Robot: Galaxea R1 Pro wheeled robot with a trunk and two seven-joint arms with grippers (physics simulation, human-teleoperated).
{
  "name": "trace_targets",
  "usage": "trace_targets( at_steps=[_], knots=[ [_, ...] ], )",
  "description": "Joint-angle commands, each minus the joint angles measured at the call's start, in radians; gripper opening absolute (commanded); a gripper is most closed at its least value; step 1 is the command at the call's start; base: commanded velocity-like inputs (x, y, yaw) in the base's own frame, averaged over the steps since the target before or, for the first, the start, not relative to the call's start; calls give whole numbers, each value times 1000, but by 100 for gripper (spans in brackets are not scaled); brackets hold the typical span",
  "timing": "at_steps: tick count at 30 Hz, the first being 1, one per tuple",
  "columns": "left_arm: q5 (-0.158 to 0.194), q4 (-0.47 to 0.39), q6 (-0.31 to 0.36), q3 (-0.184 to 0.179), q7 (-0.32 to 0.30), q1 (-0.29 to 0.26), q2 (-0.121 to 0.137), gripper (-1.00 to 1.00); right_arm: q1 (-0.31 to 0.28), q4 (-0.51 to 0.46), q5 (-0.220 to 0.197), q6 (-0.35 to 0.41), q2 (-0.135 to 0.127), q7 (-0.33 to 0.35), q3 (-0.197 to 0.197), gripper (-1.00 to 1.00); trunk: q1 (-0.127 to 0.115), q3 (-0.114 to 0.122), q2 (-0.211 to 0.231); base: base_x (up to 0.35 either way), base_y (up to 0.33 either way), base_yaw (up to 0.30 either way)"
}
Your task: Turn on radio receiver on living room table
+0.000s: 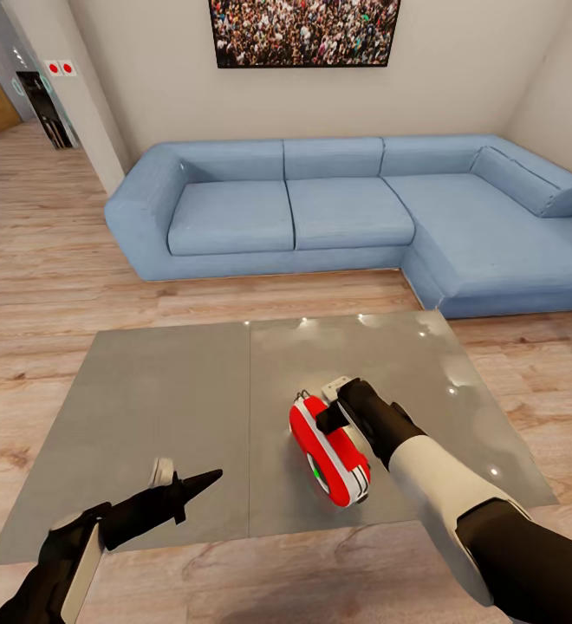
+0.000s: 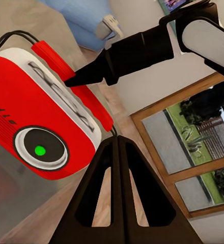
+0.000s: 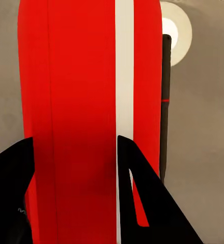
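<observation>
At lower centre of the head view, the radio [image 1: 331, 454] is held above the table [image 1: 165, 407] in the right gripper [image 1: 328, 414], which should keep holding it while the closed left gripper [image 1: 201, 479] comes to press its button.

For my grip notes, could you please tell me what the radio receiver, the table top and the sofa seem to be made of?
The radio receiver looks like glossy red plastic with white trim: smooth and rounded. The table top seems polished grey stone or laminate, given the lamp glints. The sofa appears to be matte blue woven fabric, with a faint weave and no shine.
</observation>
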Motion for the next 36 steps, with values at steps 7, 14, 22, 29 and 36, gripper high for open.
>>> trace_targets(
  at_steps=[7,14,22,29,36],
  knots=[
    [-1,-1,0,0,0,0,-1,-100,0,0,-3,0,0,0,2,-100,0,0,0,0,0,0],
    [-2,0,0,0,1,0,-1,-100,0,0,-3,0,1,0,2,-100,0,0,0,0,0,0],
    [-2,1,-1,0,13,0,-1,-100,0,10,-8,-58,1,-23,0,-100,0,0,0,0,0,0],
    [-2,1,-1,0,14,0,-1,-100,0,90,-9,-118,2,-38,2,-100,0,0,0,0,0,0],
    [-2,1,-1,0,14,0,-1,-100,0,96,-9,-127,2,-38,0,-100,0,0,0,0,0,0]
  ],
)
